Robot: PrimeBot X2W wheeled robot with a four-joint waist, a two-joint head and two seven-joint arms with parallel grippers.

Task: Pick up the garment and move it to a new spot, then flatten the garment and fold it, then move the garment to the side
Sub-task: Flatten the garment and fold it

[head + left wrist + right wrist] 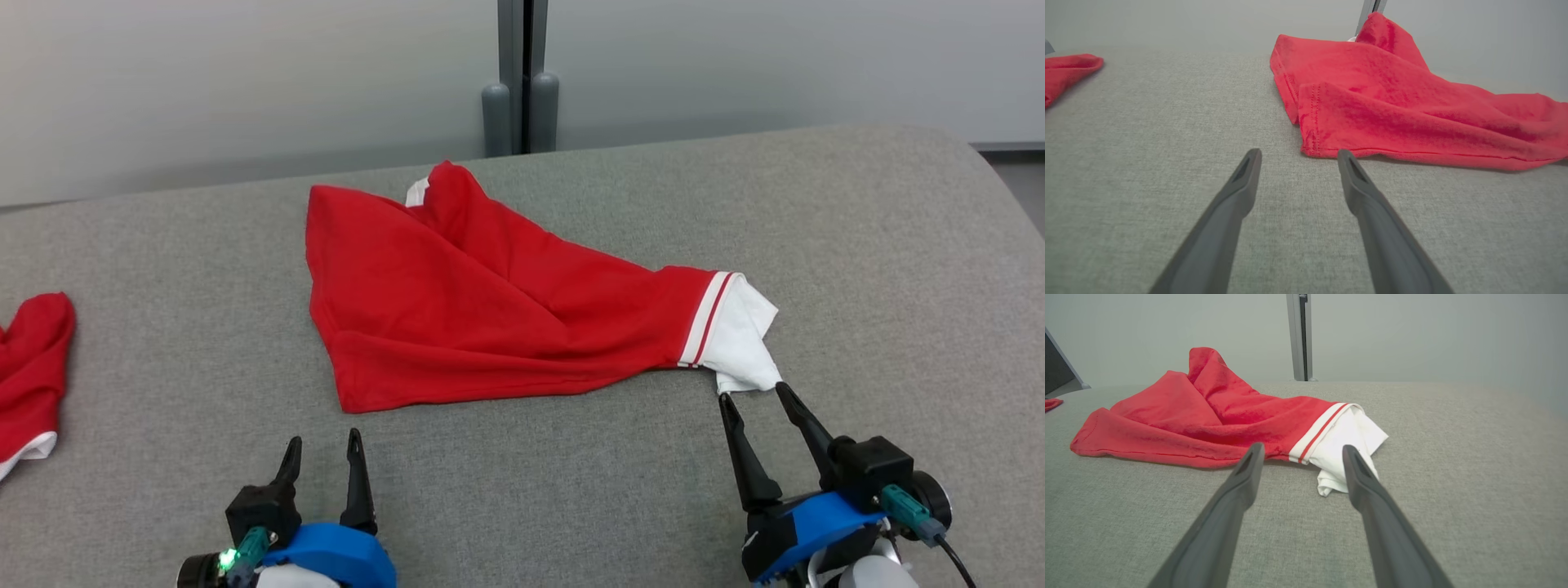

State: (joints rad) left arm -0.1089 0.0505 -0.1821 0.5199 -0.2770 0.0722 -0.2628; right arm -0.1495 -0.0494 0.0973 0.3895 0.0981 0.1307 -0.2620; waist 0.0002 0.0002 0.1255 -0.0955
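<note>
Red garment (457, 302) lies with white end (739, 343) at right fingers (740, 451) (left fingers (356, 478) near).

At the middle of the cushioned surface (571, 490): the garment (490, 302), its broad part to the left and its narrow end to the right, a post (520, 82) behind it past the far edge. At the left edge, well apart: a second cloth (33, 359). Nearer the robot, the left gripper (324, 438) just short of the garment's near left corner, and the right gripper (753, 392) at the tip of its narrow end.
</note>
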